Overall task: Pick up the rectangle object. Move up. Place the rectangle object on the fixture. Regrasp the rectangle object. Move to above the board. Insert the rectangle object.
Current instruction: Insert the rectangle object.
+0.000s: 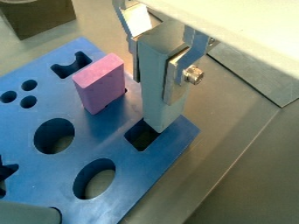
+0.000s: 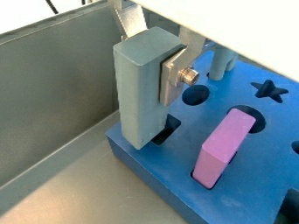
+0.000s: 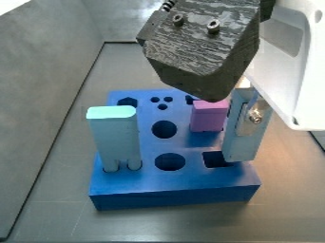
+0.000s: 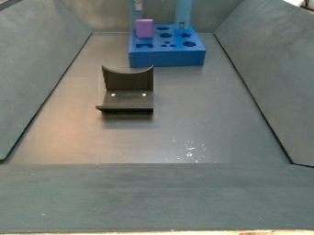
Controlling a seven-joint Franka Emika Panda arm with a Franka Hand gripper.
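My gripper (image 1: 159, 72) is shut on the rectangle object (image 1: 156, 103), a pale blue-grey slab held upright between the silver fingers (image 1: 183, 73). Its lower end is just beside a rectangular hole (image 1: 142, 138) near a corner of the blue board (image 1: 65, 109). It has not entered. In a side view the rectangle object (image 3: 238, 138) stands at the near right corner of the board (image 3: 178, 185), under the gripper (image 3: 244, 119). The fixture (image 4: 125, 92) stands apart on the grey floor, well away from the board (image 4: 166, 57).
A pink cube (image 1: 100, 83) stands in the board right beside the held slab. A taller pale blue round-topped block (image 3: 112, 138) stands in the board's left side. Grey sloped tray walls (image 2: 47, 79) rise close to the board.
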